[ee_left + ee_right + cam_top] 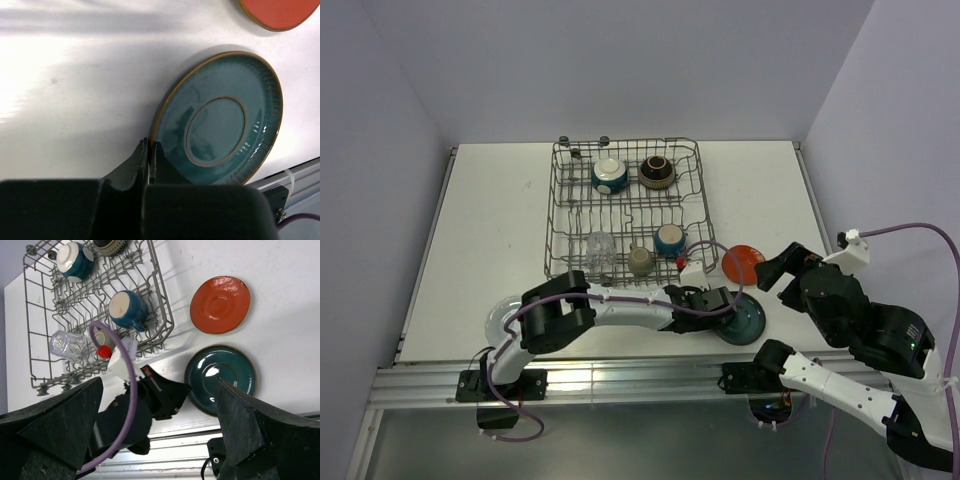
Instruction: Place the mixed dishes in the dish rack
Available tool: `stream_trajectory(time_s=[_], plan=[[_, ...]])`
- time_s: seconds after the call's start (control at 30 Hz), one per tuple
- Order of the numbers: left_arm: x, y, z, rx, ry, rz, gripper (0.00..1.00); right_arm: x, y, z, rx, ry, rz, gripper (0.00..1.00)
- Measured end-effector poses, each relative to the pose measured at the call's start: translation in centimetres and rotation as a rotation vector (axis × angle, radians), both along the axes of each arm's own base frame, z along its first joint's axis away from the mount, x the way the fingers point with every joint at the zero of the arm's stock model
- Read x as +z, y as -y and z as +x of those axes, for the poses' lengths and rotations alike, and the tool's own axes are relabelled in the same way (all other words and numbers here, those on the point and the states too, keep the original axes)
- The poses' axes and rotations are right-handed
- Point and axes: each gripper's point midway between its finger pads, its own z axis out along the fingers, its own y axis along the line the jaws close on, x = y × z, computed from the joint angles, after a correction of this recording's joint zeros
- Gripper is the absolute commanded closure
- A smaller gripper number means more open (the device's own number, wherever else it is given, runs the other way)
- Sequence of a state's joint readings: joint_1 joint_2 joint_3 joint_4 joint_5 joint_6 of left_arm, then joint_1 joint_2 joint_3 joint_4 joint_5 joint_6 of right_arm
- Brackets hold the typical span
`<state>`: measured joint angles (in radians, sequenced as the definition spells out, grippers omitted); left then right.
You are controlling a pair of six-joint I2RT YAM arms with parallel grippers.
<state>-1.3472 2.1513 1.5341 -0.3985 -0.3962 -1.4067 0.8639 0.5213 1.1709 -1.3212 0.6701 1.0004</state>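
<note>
A teal plate lies flat near the table's front edge. My left gripper is shut on its left rim, one finger over the plate and one outside it. Just behind lies an orange-red plate. The dish rack holds an upside-down blue bowl with a white underside, a brown bowl, a blue mug, a beige cup and a clear glass. My right gripper hangs open above the front right of the table, holding nothing.
A pale glassy plate lies at the front left, partly under the left arm. The metal table rail runs along the near edge, close to the teal plate. A purple cable loops over the left wrist.
</note>
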Motion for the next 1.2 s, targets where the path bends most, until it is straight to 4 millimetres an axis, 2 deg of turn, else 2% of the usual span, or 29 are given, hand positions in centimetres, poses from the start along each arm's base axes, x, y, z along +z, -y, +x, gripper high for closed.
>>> stream_trajectory(time_s=[0.07,0.17,0.3,0.4,0.57,0.7,0.8,0.97,1.07,1.17,1.2], plan=[[0.1,-0.7,-0.1,0.003,0.004,-0.005,1.0,-0.1,0.1,-0.1,-0.002,-0.003,-0.002,0.02],[0.2,-2.9,-0.4,0.002,0.014,0.024,1.0,-0.2,0.1,-0.1,0.002,-0.007,-0.004,0.02],[0.2,-6.7,-0.8,-0.002,0.03,0.075,1.0,-1.5,-0.4,-0.1,0.023,-0.035,-0.023,0.02],[0.3,-10.6,-1.5,-0.02,0.042,0.118,1.0,-3.5,-1.4,-0.1,0.058,-0.084,-0.058,0.02],[1.9,-14.3,-2.3,-0.07,0.072,0.123,1.0,-7.5,-4.4,0.3,0.161,-0.178,-0.092,0.02],[3.2,-17.4,-3.2,-0.114,0.101,0.109,1.0,-10.4,-7.3,0.0,0.275,-0.229,-0.057,0.02],[5.1,-18.7,-3.8,-0.139,0.128,0.063,1.0,-12.0,-9.1,-0.5,0.359,-0.256,-0.019,0.02],[10.0,-19.7,-4.2,-0.148,0.183,-0.096,1.0,-13.5,-11.9,-1.5,0.501,-0.26,0.071,0.02],[12.2,-20.2,-4.3,-0.145,0.205,-0.174,1.0,-13.5,-13.6,-2.1,0.581,-0.243,0.14,0.04],[13.3,-20.6,-4.4,-0.143,0.216,-0.214,1.0,-12.9,-15.6,-2.7,0.669,-0.219,0.222,0.11],[13.4,-20.7,-4.4,-0.142,0.217,-0.219,1.0,-12.6,-16.1,-2.8,0.69,-0.213,0.244,0.16]])
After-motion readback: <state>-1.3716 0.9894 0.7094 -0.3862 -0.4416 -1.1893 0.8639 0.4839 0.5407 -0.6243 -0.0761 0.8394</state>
